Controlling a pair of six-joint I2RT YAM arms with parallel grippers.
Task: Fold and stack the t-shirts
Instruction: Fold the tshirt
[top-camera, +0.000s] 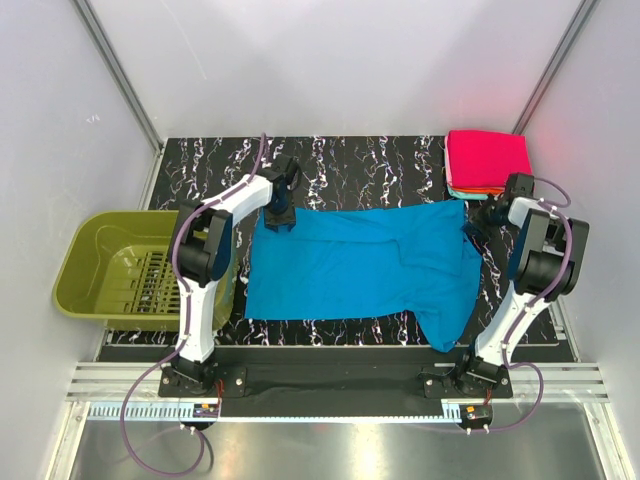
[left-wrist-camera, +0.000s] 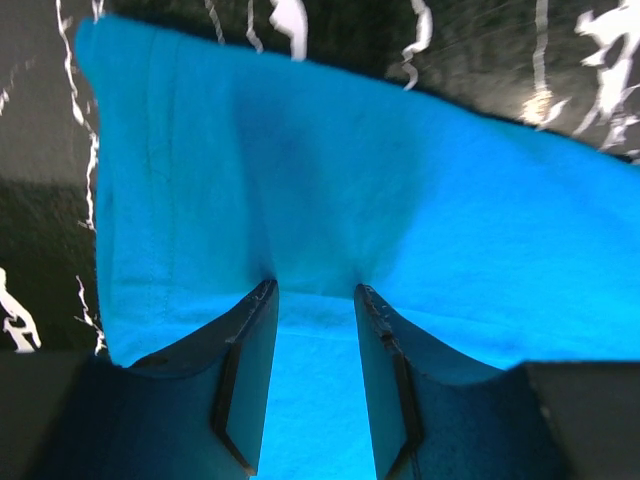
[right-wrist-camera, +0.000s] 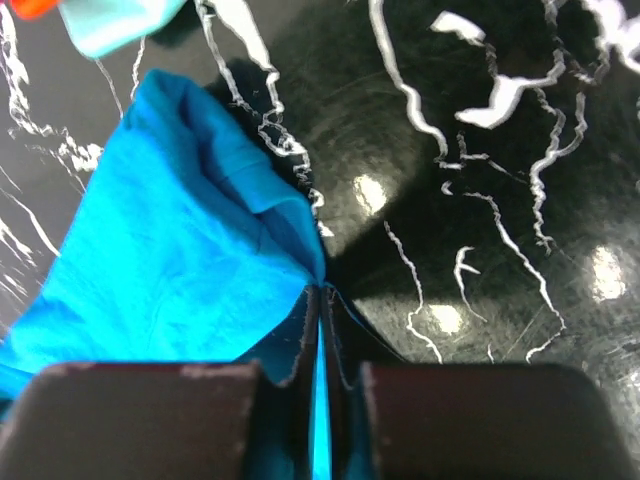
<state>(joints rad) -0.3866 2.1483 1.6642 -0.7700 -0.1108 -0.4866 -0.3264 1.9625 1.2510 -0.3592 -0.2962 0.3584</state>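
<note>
blue shirt (top-camera: 360, 265) spread flat mid-bench, far side folded over; folded stack (top-camera: 487, 160) sits at far right corner of bench (top-camera: 380, 160). right gripper (right-wrist-camera: 322, 295) pinched tight on shirt's right edge, left gripper (left-wrist-camera: 315, 290) part-open, tips pressing its far left corner

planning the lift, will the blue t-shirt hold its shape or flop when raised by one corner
Likely floppy: the blue t-shirt lies wrinkled, folds gathering toward the pinch of the right tool. Probably light: the cloth there looks thin. The spread-out rest would likely sag and trail.
</note>
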